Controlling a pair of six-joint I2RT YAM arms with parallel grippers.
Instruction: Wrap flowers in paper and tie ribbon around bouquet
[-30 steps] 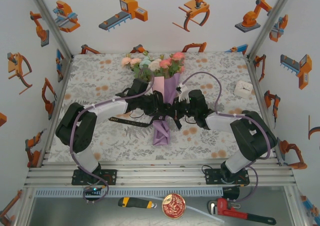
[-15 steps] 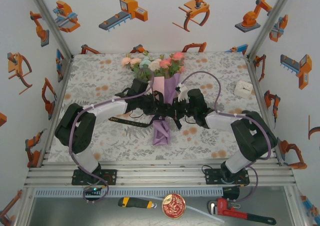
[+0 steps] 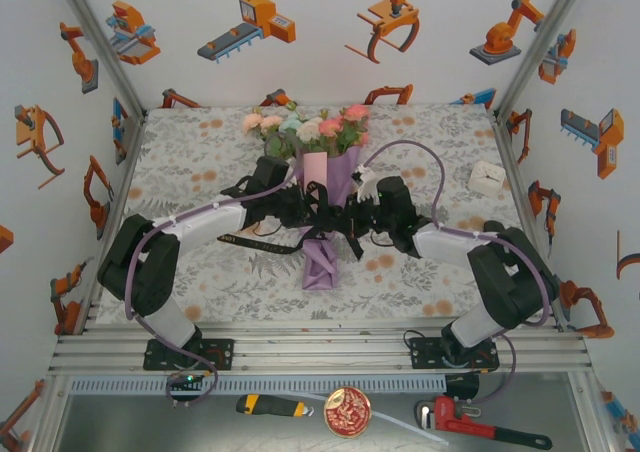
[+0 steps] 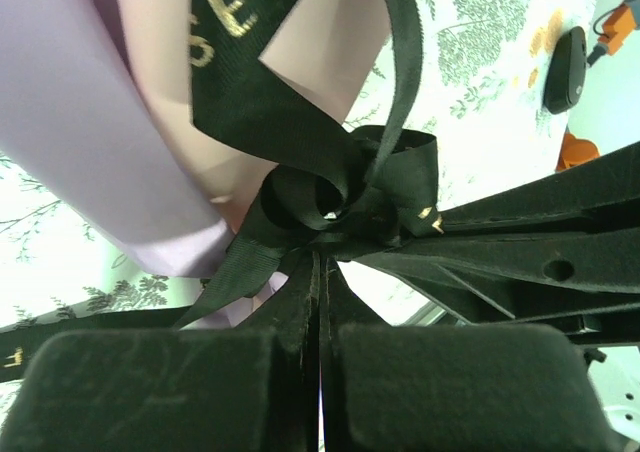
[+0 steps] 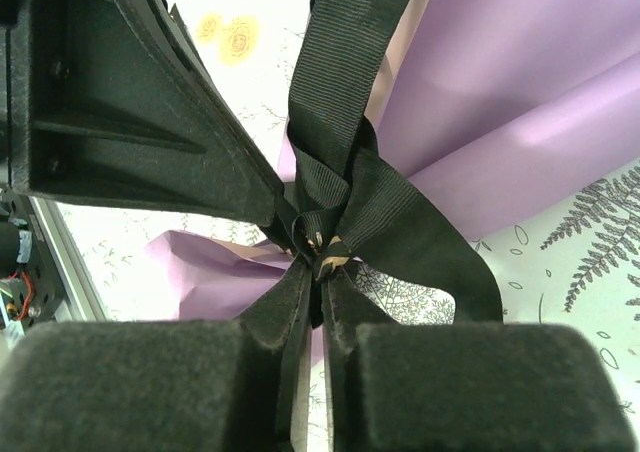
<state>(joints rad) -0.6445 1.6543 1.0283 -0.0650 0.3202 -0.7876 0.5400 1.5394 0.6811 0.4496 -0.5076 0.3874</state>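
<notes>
The bouquet lies mid-table, its flowers (image 3: 305, 127) at the far end above the purple paper (image 3: 340, 177) cone. The black ribbon (image 3: 335, 224) is knotted round the cone's narrow part. My left gripper (image 3: 303, 210) comes in from the left and my right gripper (image 3: 352, 215) from the right, tips meeting at the knot. In the left wrist view, the left gripper (image 4: 320, 257) is shut on the ribbon (image 4: 345, 187) at the knot, against the paper (image 4: 70, 122). In the right wrist view, the right gripper (image 5: 322, 267) pinches a ribbon (image 5: 350, 82) end, its jaws a thin slit apart.
A loose ribbon tail (image 3: 245, 240) trails left on the floral tablecloth (image 3: 200, 272). A small white box (image 3: 487, 178) sits at the right. A utility knife (image 3: 270, 405), a round tin (image 3: 347, 412) and a red wrench (image 3: 480, 427) lie below the front rail.
My left arm's elbow has swung out to the left while its gripper stayed at the knot. The right arm and the bouquet have barely moved.
</notes>
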